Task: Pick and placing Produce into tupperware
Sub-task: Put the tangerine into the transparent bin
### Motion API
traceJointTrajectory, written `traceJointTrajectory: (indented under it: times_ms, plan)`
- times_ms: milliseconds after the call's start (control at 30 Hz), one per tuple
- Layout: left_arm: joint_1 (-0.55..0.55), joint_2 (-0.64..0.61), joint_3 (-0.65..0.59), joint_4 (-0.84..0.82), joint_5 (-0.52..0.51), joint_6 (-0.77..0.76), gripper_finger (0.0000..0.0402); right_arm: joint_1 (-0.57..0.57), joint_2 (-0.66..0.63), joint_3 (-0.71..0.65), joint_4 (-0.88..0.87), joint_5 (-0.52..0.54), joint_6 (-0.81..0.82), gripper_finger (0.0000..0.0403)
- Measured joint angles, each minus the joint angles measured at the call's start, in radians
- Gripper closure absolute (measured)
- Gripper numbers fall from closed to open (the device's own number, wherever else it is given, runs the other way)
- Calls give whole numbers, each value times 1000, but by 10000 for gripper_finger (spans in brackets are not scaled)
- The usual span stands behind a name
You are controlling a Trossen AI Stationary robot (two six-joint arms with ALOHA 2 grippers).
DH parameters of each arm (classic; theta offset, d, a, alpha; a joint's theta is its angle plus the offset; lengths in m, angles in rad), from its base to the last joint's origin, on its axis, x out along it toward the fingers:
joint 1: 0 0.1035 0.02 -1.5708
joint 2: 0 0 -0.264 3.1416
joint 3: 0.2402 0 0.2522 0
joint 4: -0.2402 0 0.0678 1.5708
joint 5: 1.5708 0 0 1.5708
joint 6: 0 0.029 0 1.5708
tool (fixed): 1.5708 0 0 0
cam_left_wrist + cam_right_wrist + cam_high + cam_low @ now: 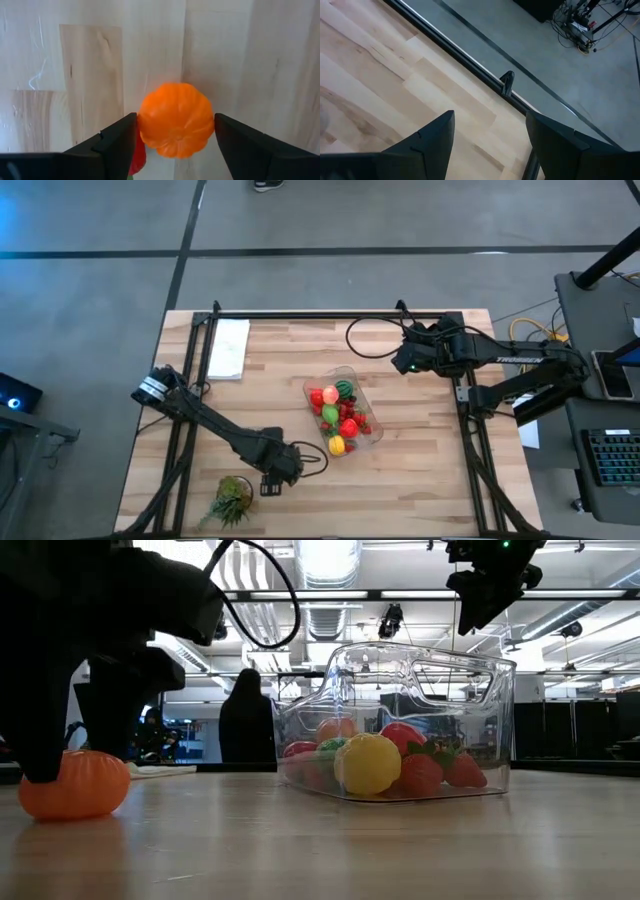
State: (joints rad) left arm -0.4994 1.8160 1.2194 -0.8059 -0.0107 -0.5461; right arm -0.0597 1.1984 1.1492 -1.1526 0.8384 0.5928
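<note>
A small ribbed orange pumpkin [175, 120] sits on the pale wooden worktop [420, 470] between the spread fingers of the left pincer [175, 137], near the front edge. The clear tupperware [372, 420] stands mid-worktop, holding red, green and yellow produce [338, 418]. The right pincer [490, 132] hangs wide and empty above the far right corner. Beyond lie grey floor and a dim room where a person [247, 720] stands. Something red beside the pumpkin is mostly hidden.

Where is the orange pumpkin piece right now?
The orange pumpkin piece sits on the table between the open left pincer fingers, near the table's front edge, left of the tupperware and beside the leafy tuft.
</note>
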Motion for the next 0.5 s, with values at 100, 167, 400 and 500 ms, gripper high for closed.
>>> traceJointTrajectory:
  times_ms: [100,167,400,500]
  plan:
    - [0,12,1,11,-2,-1,158,0,0,0,1,0,0,165]
    - [0,17,2,15,-11,-1,158,0,0,0,2,0,-1,165]
    - [-1,19,1,17,-72,1,158,0,0,-2,10,0,-3,165]
    - [-1,20,1,16,-79,2,158,0,0,-7,15,0,-3,165]
